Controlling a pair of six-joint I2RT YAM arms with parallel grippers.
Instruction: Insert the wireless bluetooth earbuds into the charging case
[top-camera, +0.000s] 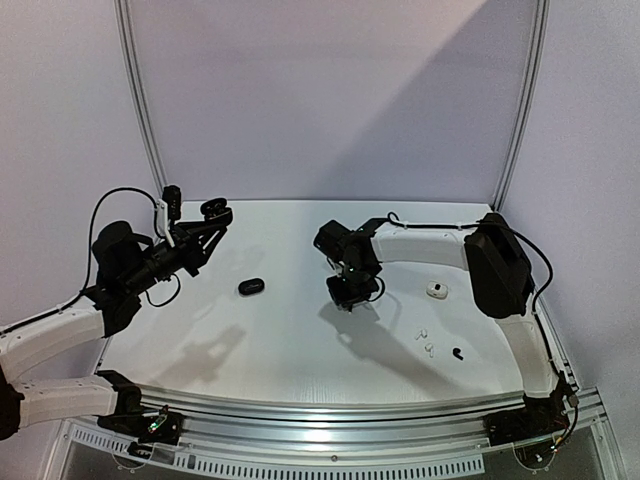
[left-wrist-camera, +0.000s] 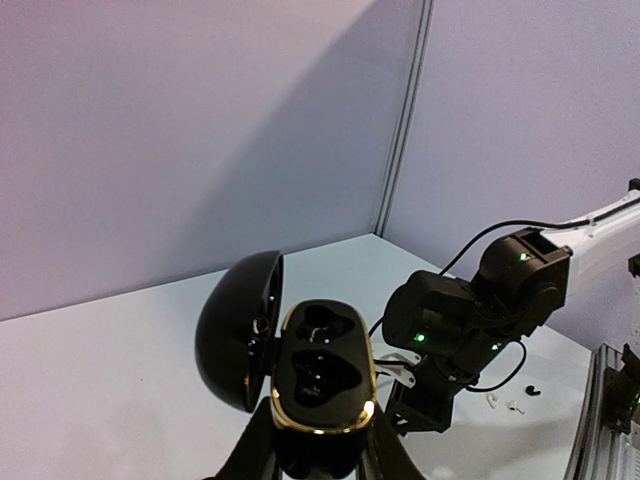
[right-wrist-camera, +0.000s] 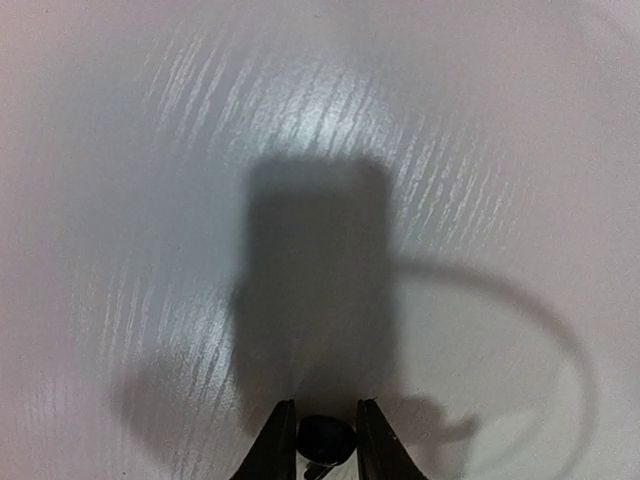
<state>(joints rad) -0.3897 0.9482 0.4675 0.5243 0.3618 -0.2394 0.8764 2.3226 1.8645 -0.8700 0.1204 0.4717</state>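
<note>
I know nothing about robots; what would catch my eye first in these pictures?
The left gripper holds up an open glossy black charging case with a gold rim, at the far left. Near the middle, the right gripper pinches a tiny black earbud. Two white earbuds lie by the right arm.

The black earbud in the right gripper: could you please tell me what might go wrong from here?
1. The right gripper pinches the black earbud only at its fingertips, so it could slip or twist.
2. The open charging case is held tilted in the air by the left gripper. Its shaped wells leave little room, so a turned earbud may not seat.
</note>
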